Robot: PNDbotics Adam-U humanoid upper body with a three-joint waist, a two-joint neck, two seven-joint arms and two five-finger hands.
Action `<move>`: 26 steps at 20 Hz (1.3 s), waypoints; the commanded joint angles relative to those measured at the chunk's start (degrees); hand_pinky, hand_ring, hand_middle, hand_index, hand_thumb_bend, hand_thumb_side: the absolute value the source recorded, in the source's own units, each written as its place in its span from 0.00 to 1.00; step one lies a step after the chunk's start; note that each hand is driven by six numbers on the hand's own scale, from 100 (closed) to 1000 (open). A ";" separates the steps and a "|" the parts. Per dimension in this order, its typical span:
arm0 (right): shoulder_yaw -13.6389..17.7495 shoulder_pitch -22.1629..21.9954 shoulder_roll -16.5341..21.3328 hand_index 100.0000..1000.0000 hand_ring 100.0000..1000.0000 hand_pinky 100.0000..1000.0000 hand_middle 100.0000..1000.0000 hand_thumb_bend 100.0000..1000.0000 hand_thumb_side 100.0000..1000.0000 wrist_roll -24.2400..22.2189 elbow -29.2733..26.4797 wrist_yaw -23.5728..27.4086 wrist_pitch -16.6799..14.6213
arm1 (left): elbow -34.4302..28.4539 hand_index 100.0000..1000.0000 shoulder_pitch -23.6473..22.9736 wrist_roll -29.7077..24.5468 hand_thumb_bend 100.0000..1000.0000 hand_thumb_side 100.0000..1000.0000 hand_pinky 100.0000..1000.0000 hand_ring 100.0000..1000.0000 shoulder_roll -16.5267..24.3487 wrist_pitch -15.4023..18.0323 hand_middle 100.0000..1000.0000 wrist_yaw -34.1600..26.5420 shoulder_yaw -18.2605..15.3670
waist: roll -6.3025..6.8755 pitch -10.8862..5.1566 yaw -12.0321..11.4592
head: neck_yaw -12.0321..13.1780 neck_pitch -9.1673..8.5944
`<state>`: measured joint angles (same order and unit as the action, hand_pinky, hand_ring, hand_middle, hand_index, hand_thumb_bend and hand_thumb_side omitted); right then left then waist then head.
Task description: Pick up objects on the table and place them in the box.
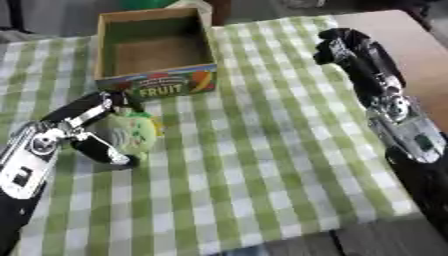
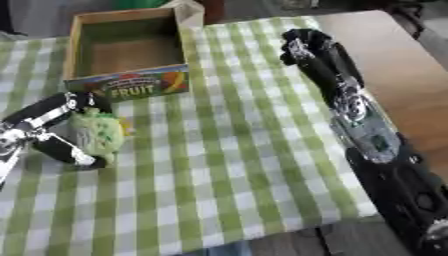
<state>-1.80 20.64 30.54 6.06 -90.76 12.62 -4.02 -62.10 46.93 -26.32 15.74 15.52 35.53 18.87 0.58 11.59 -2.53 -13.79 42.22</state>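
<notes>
Green-and-white checked cloth [image 1: 262, 150] covers the desk, and at its far left stands an open cardboard box [image 1: 154, 55] with "FRUIT" printed on its near wall, nothing visible inside. Near the left edge, just in front of the box, the left hand [image 1: 83, 132] is curled around a round light-green soft toy [image 1: 131, 131], fingers above and thumb below it. On the right side the right hand [image 2: 306, 47] hangs over the cloth with fingers bent inward, holding nothing.
</notes>
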 commanded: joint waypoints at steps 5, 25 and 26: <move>0.35 0.61 0.96 0.68 0.56 0.62 0.51 0.00 0.56 -0.11 -0.24 0.10 -0.19 | -1.35 0.68 0.35 -1.88 0.41 0.13 0.44 0.48 2.64 -0.99 0.51 2.12 -1.11 | 0.03 -1.13 -0.19 | -0.25 -0.27; -0.94 2.27 0.54 0.68 0.56 0.62 0.51 0.00 0.56 -1.32 0.01 0.08 0.03 | -8.64 0.60 6.25 7.06 0.05 0.08 0.34 0.30 9.88 -7.22 0.39 -8.08 -6.26 | 0.55 -0.95 2.69 | 0.80 -1.64; -1.28 2.80 0.38 0.68 0.56 0.62 0.51 0.00 0.55 -1.64 -0.03 0.08 0.09 | -7.08 0.60 6.83 8.30 0.06 0.08 0.34 0.30 9.29 -7.53 0.39 -7.27 -7.04 | 0.55 -0.79 3.40 | 1.36 -1.95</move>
<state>-3.12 22.54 30.24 4.79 -90.11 12.62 -3.90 -69.74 52.24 -19.41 24.58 8.32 27.78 13.29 1.26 11.65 1.22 -12.96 41.11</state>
